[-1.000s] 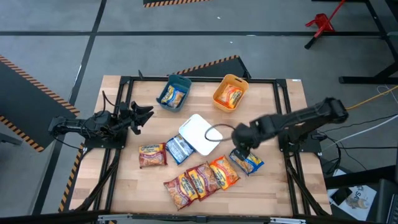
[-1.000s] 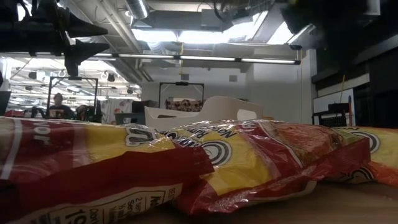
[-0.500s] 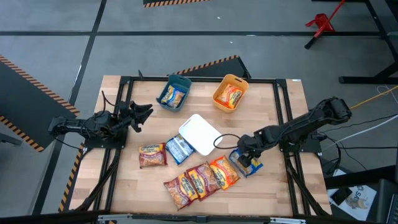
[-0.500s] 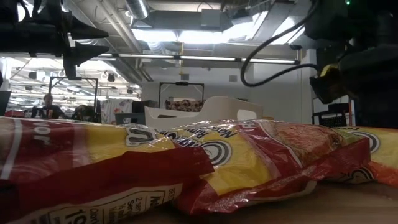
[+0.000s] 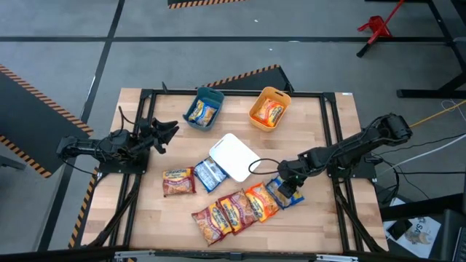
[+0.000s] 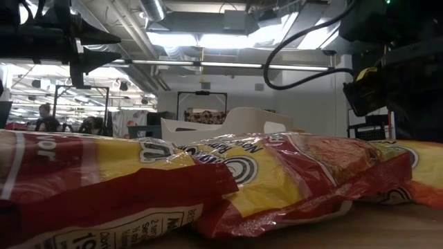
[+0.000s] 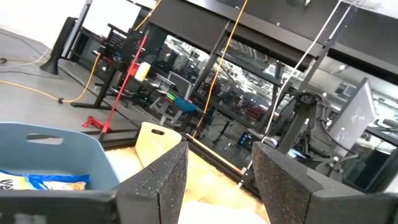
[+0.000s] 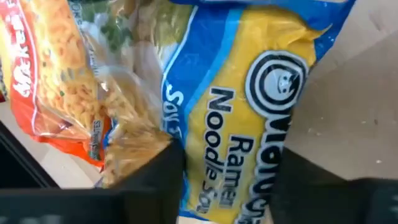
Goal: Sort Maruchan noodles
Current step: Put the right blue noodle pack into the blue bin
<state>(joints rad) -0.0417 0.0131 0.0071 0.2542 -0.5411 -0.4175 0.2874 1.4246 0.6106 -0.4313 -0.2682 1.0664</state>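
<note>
Several glossy Maruchan packets lie flat on the near half of the table. A dark red one (image 5: 178, 180) and a blue one (image 5: 210, 173) lie by a white bin (image 5: 234, 155). A row of red and orange ones (image 5: 237, 211) ends in a blue packet (image 5: 290, 195). My right gripper (image 5: 286, 185) is open and low over that blue packet (image 8: 249, 112), with one finger over its face and the other at its edge. My left gripper (image 5: 164, 135) is open and waits at the table's left edge. My right gripper comes down on the blue packet from above, pointing down. One finger (image 8: 149, 180) is over the packet's middle, the other (image 8: 317, 186) at its edge away from the orange packet, over bare wood. Whether the fingers touch the packet, I cannot tell. The packet lies flat on the table.
A teal bin (image 5: 204, 108) holding a blue packet and an orange bin (image 5: 269, 108) holding an orange packet stand at the far edge. An orange packet (image 8: 56, 74) lies right beside the blue one. In the low view, packets (image 6: 228, 173) fill the foreground.
My right gripper has moved from beside the white bin toward the table's near edge and down, ending low over the blue packet at the right end of the row.
</note>
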